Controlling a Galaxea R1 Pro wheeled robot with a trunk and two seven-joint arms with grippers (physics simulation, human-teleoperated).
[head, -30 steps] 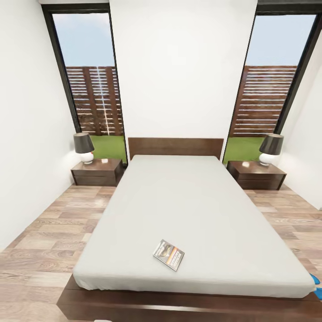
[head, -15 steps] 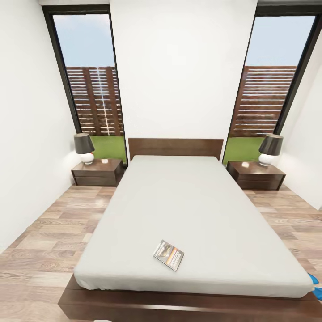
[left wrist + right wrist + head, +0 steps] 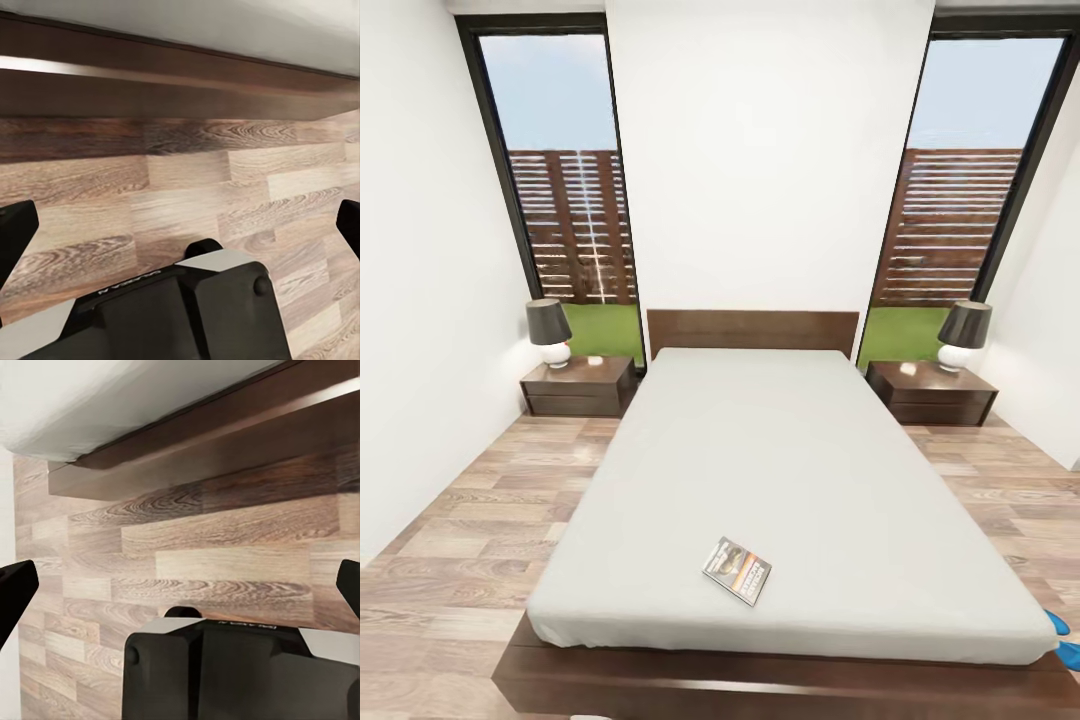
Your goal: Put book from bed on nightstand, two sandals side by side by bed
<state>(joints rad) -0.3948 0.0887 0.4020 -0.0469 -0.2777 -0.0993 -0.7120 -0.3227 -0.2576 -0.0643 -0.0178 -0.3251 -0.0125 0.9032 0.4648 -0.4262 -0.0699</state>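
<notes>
head view | book (image 3: 737, 570) on bed (image 3: 780, 450); sandals (image 3: 1065, 640) beside

I am facing the near end of the large low bed with its pale grey-white mattress (image 3: 780, 470), and its broad flat top is lying open to a reach from above, apart from the small dark paperback book (image 3: 737, 570) lying near the near edge. The dark brown wooden frame (image 3: 760, 685) is standing across my way at the near end. Light wood-plank floor (image 3: 470, 520) is running free along both sides of the bed, narrowing at the far end where two low dark brown nightstands (image 3: 578, 385) (image 3: 932, 392) are standing, each carrying a dark-shaded lamp (image 3: 548, 331) (image 3: 964, 335). Two bright blue sandals (image 3: 1066, 640) are lying at the near right corner.
</notes>
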